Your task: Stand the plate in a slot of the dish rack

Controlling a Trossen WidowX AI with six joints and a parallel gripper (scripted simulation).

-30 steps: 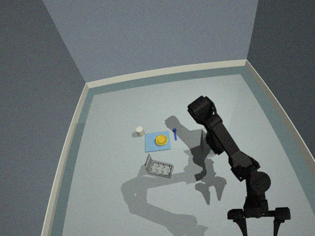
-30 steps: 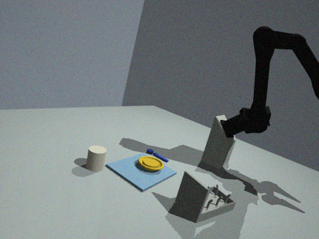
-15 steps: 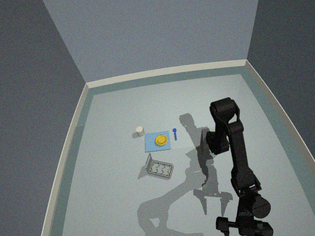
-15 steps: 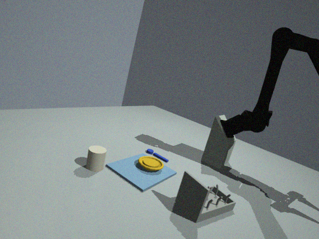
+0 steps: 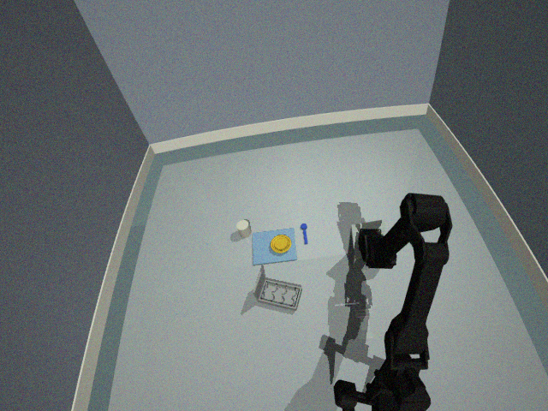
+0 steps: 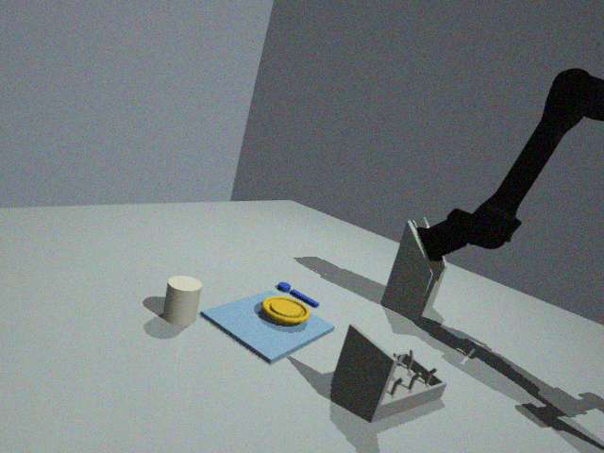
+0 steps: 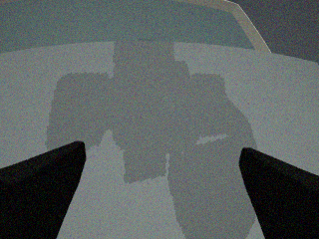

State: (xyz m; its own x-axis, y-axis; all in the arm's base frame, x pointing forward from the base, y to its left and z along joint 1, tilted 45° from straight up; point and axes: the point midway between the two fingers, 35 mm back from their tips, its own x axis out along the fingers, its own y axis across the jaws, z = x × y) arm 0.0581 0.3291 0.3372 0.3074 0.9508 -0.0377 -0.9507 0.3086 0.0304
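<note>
The yellow plate (image 5: 280,244) (image 6: 286,308) lies flat on the blue square mat (image 5: 261,256) (image 6: 263,341). The dish rack (image 5: 288,307) (image 6: 363,375) is a grey tray with a tall wall on one side and short upright rails inside; no plate stands in it. My gripper (image 7: 163,154) is open and empty, its fingers wide apart in the wrist view with only table and shadow beyond them. It is far from the plate and rack: its body is at the bottom edge in the top view, where the fingertips are cut off, and it is outside the exterior view.
A cream cylinder (image 5: 244,229) (image 6: 182,302) stands beside the mat on the side away from the arm. A blue spoon (image 5: 305,236) (image 6: 305,298) lies at the mat's other side. A pale upright block (image 6: 410,277) stands by the arm's base. A raised border edges the surface.
</note>
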